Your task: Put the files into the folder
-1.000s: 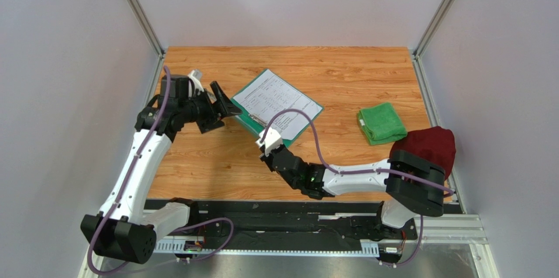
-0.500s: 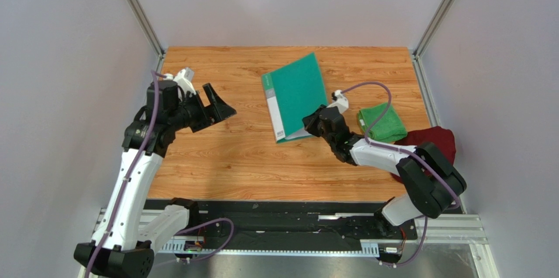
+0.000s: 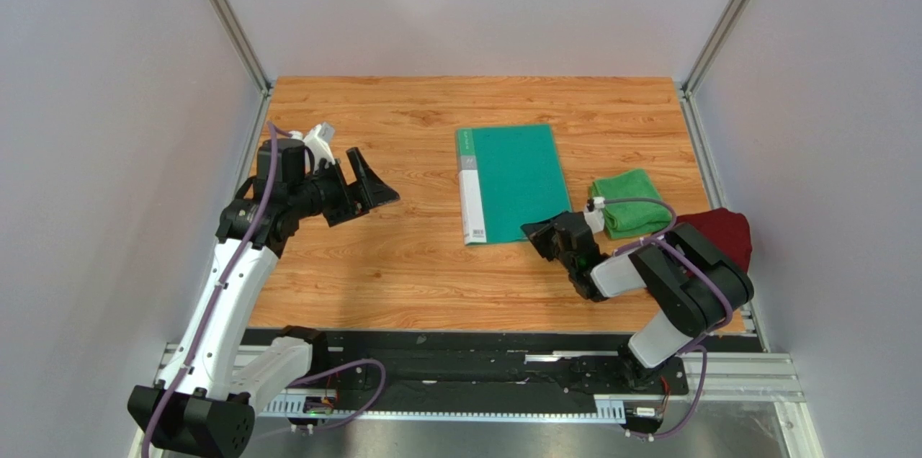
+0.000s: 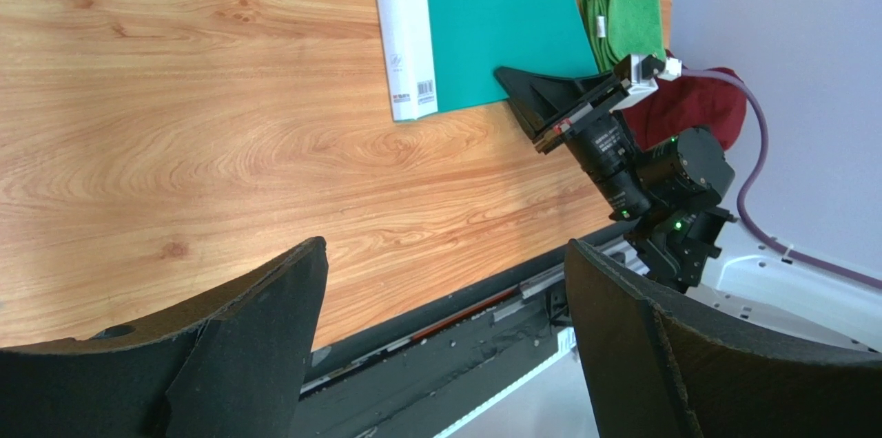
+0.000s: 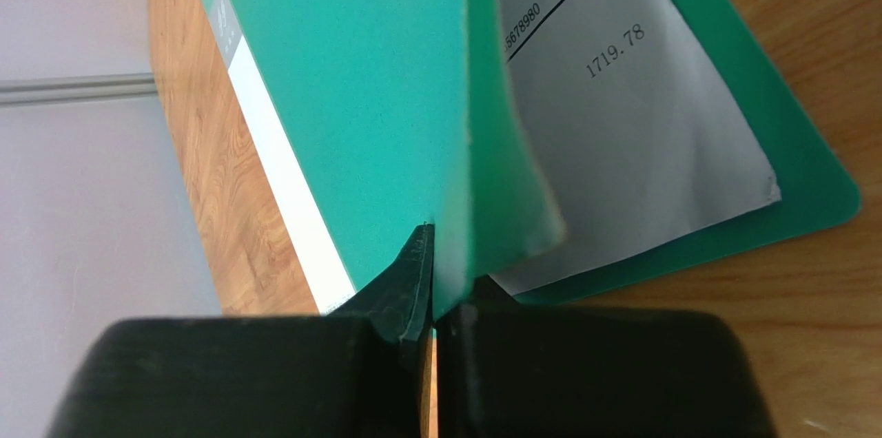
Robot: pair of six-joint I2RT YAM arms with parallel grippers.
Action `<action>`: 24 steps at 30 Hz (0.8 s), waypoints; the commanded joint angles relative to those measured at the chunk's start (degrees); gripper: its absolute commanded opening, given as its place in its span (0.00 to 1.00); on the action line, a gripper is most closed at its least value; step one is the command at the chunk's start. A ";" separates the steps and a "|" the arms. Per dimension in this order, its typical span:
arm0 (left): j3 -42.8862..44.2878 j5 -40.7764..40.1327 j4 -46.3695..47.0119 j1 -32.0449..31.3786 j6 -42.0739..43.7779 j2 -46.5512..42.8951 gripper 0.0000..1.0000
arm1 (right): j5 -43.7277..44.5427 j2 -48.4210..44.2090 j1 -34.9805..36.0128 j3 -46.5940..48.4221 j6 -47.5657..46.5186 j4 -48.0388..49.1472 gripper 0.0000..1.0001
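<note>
Right wrist view: right claw (image 5: 435, 252) pinches the folder (image 5: 342, 76) by its cover edge. The cover looks thin and floppy, the files (image 5: 642, 118) light and slippery. Left claw (image 4: 445, 257) spread, empty.

The folder (image 3: 517, 179) lies on the table (image 3: 368, 264), the files (image 5: 642, 138) inside it. A cloth (image 3: 629, 202) lies at its 3 o'clock.

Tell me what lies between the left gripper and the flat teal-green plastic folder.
Only bare wood-grain tabletop. Nothing sits between the open left gripper and the flat teal-green plastic folder, as the top external view shows.
</note>
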 commanded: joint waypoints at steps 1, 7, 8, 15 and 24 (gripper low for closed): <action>-0.81 1.84 3.23 0.29 0.56 -0.42 0.93 | 6.54 -2.49 -0.55 0.37 1.50 -1.85 0.00; -0.99 2.99 3.58 0.29 1.00 0.11 0.92 | 5.41 -13.54 0.67 3.10 1.59 -19.29 0.55; -0.99 2.99 3.50 0.29 1.26 0.02 0.92 | 5.67 -15.83 2.33 3.62 1.50 -22.58 0.66; 0.24 2.89 3.24 0.29 3.55 0.81 0.92 | -0.61 -39.88 4.37 2.32 -4.02 -50.10 0.91; 4.72 8.00 3.58 -0.24 10.84 -4.11 0.99 | 3.09 -52.25 7.71 21.16 -32.15 -86.08 0.87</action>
